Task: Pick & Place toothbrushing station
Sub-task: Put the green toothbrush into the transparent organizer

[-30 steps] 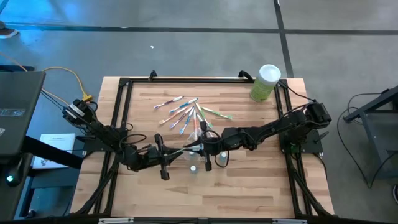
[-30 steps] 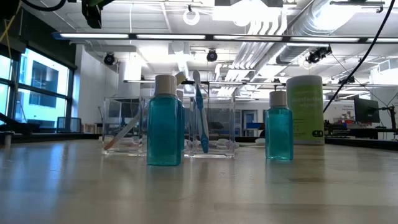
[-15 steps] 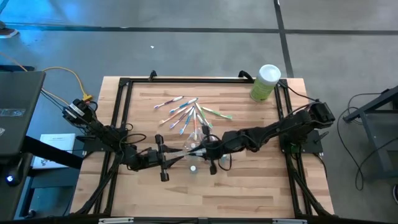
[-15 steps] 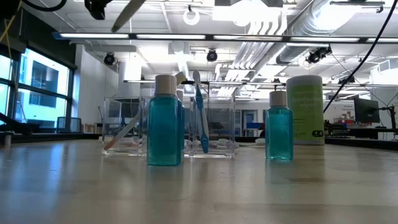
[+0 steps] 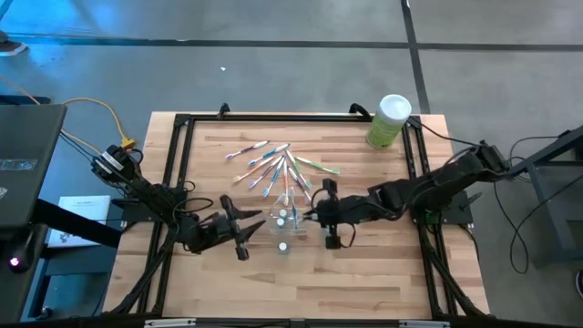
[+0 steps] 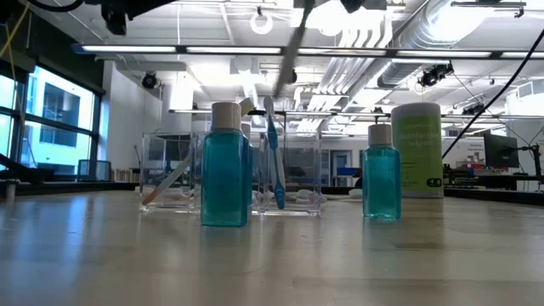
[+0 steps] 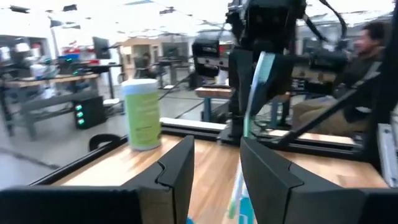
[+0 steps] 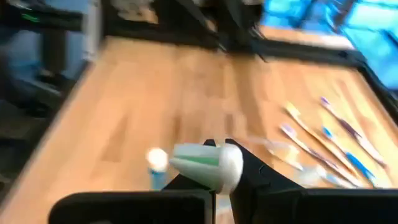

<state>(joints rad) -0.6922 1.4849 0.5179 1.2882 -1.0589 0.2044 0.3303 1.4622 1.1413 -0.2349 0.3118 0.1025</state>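
The clear holder (image 5: 286,219) (image 6: 231,174) stands mid-table with a blue toothbrush (image 6: 274,157) upright in it. At least three blue white-capped bottles (image 6: 224,166) (image 6: 381,174) stand near it. Several pastel toothbrushes (image 5: 273,164) (image 8: 329,143) lie flat farther back. My right gripper (image 5: 314,215) (image 8: 214,167), just right of the holder, is shut on a green-and-white toothbrush (image 7: 256,87) (image 6: 289,47). My left gripper (image 5: 250,226) (image 7: 214,165) hovers open left of the holder, holding nothing. My right gripper pinches the green-and-white toothbrush between its two fingers near one end (image 8: 205,163), which sticks out back toward the wrist. The rest of the brush (image 7: 252,106) hangs slanting below the fingers, clear of the table and above the holder.
A tall green canister with a white lid (image 5: 390,120) (image 7: 143,112) stands at the table's far right corner. A black frame (image 5: 182,123) rims the wooden top. A person (image 7: 367,43) sits beyond the table.
My left gripper has opened and let go of the toothbrush that both grippers held level between them. My right gripper has drawn back toward the table's right edge with it and turned, so the brush now hangs slanting from it alone.
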